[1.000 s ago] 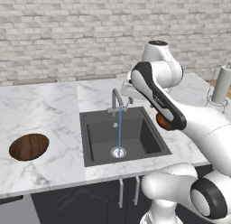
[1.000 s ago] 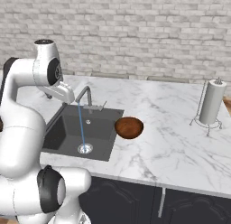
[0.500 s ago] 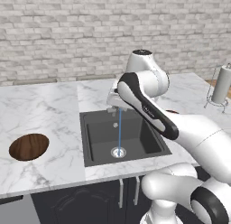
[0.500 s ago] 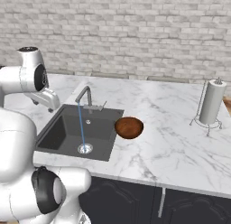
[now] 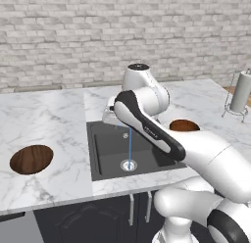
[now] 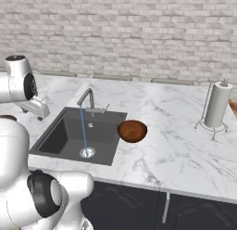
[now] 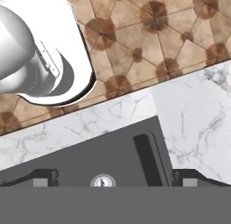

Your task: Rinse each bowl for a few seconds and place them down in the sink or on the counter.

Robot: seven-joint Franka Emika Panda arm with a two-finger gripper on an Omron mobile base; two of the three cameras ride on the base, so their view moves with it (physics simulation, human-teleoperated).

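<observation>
Bowls: two shallow round dark wooden dishes with visible grain, both resting on the counter (image 5: 54,114), neither one being held.
Left base view, pincer: the pincer (image 5: 112,115) is hanging over the back left edge of the sink (image 5: 105,154), mostly hidden behind the arm's forearm, so its jaws are not reading clearly from this side.
Left base view, bowls: one bowl (image 5: 31,158) is sitting well off to the pincer's left on the marble; the other bowl (image 5: 184,125) is lying beyond the arm on the far side of the basin.
Left base view, water: a thin stream (image 5: 130,148) is falling just beside the pincer down to the round steel drain (image 5: 129,164).
Right base view, pincer: the pincer (image 6: 35,108) is hovering above the counter near the sink's left rim, empty.
Right base view, bowl: the nearer bowl (image 6: 132,130) is sitting across the basin from the pincer, touching the sink's edge; the slim steel faucet (image 6: 86,98) is standing between them.
Hand view: the jaws are standing wide with nothing between them, looking down past the sink wall (image 7: 113,155) to a tiled floor (image 7: 149,33).
Handling, judged: stiff, light, not fragile; likely slippery once wet.
Hold, judged: pinching the thin rim, one finger inside and one outside, looks most workable.
</observation>
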